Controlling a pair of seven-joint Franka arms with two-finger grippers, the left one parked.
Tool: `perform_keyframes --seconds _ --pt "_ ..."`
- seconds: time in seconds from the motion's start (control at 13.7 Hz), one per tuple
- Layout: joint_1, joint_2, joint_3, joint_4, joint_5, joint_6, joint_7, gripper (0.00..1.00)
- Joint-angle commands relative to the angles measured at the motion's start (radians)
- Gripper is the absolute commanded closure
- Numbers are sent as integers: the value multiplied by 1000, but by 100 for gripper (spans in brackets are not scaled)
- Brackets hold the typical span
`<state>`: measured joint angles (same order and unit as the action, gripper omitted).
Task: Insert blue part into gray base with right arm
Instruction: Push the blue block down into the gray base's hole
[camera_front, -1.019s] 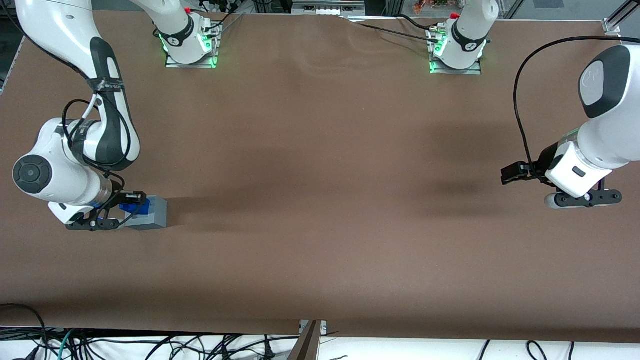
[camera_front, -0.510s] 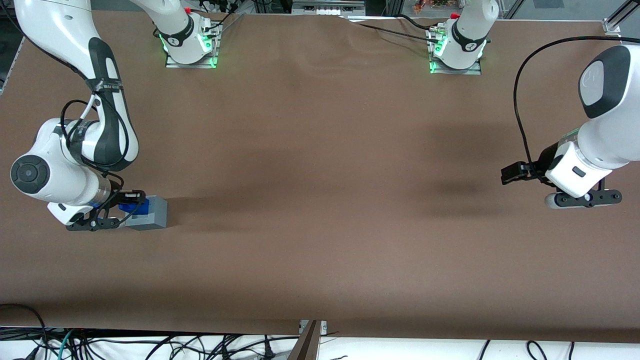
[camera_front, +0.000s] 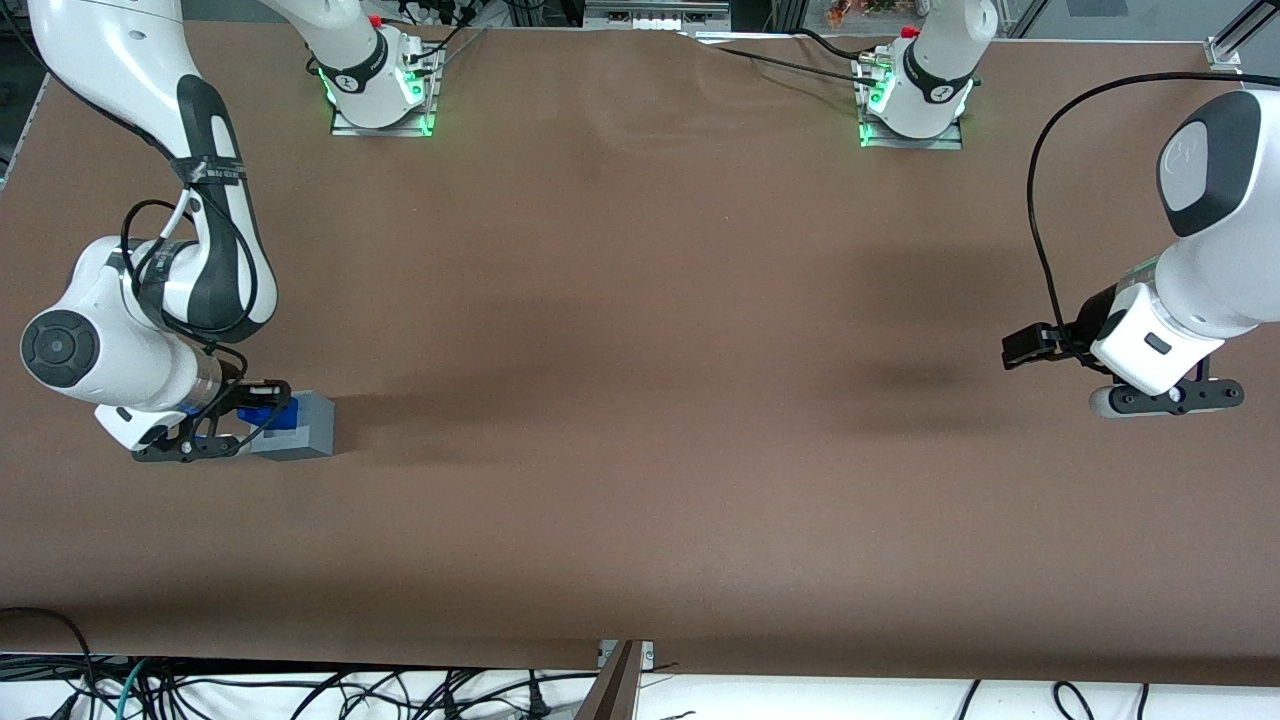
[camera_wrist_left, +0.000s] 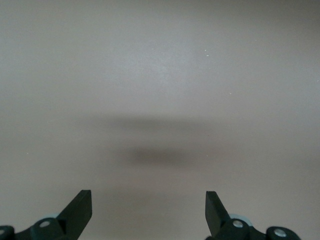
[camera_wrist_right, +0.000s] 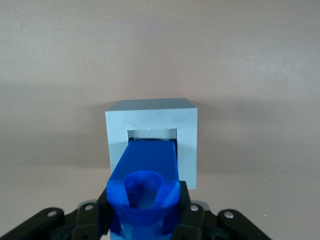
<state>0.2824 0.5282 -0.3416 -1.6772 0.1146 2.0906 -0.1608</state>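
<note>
Blue part (camera_wrist_right: 145, 190), one deep-blue plastic block, is pinched between the two black fingers (camera_wrist_right: 186, 212) of the gripper (camera_wrist_right: 144, 220), its leading end at the mouth of the gray base's square recess; how deep it sits cannot be told. Its end nearest the wrist camera shows a hollow, many-sided opening, and its sides are smooth and glossy.

Largest of all is the brown table (camera_front: 650, 400), a single flat matte surface. On it works one right arm (camera_front: 150, 300), white with black joint sections, bent low at the working arm's end of the table. One gray base (camera_wrist_right: 152, 120), a light grey cube, rests on the table directly under the gripper (camera_front: 262, 408). From the front, the blue part (camera_front: 268, 410) shows as a small blue patch at the cube's (camera_front: 303, 425) top.
</note>
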Motion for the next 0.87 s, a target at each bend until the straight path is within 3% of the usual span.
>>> perform_keyframes --seconds 0.0,0.8 --pt "-22 35 7 20 20 16 -23 81" --pt "-20 35 7 22 20 20 -37 81"
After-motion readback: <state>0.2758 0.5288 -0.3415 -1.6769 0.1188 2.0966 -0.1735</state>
